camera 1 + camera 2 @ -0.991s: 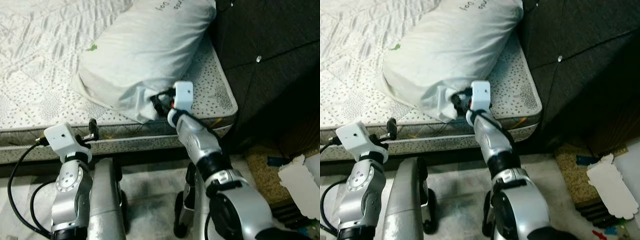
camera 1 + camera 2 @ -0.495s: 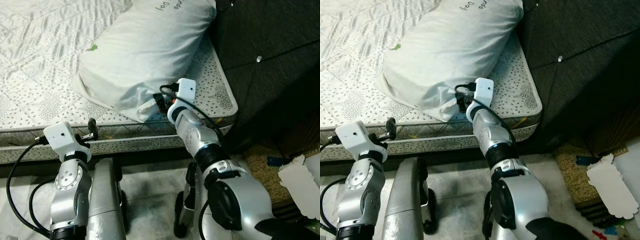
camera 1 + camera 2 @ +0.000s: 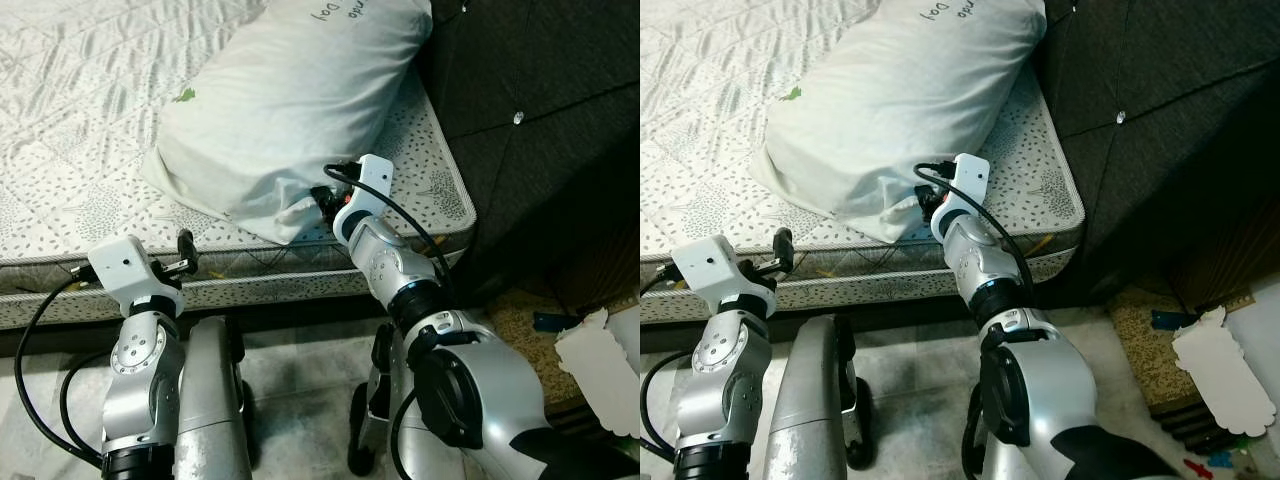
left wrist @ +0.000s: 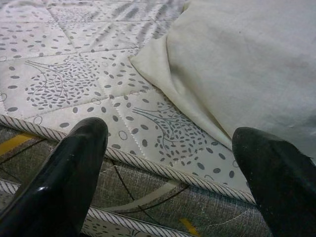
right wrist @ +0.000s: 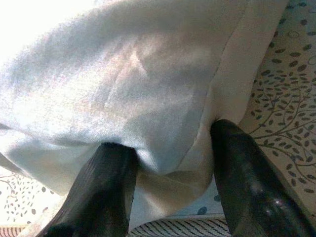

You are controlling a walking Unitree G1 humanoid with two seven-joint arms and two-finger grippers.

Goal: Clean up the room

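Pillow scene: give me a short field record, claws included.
pillow: white pillow lying on the mattress, near its corner by the dark headboard
right claw: right claw at the pillow's near corner, fingers either side of a fold of fabric
left claw: left claw open, at the mattress edge, apart from the pillow
floor: paper scraps at right
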